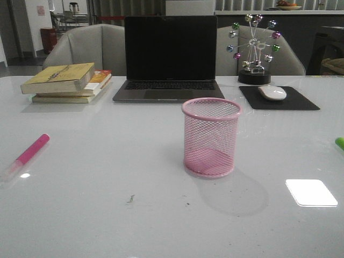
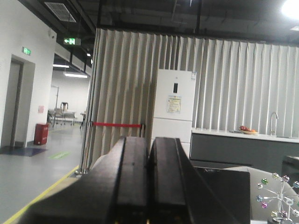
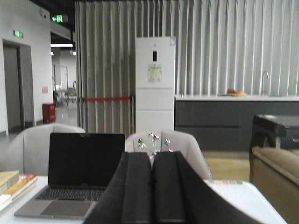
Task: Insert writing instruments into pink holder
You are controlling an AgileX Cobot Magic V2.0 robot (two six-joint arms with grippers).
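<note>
The pink mesh holder point(image 1: 210, 137) stands upright and empty near the middle of the white table. At the left edge lies the pink highlighter point(image 1: 28, 155), its pale cap toward the front. Only a lime green tip of the other highlighter point(image 1: 339, 142) shows at the right edge. Neither arm appears in the front view. My left gripper point(image 2: 149, 142) is shut, black fingers pressed together with nothing between, pointing out over the room. My right gripper point(image 3: 152, 156) is shut and empty too, aimed toward the laptop.
A laptop point(image 1: 169, 59) stands open behind the holder. Stacked books point(image 1: 67, 81) lie at the back left. A white mouse point(image 1: 272, 92) on a black pad point(image 1: 279, 99) and a ferris-wheel ornament point(image 1: 253, 51) sit at the back right.
</note>
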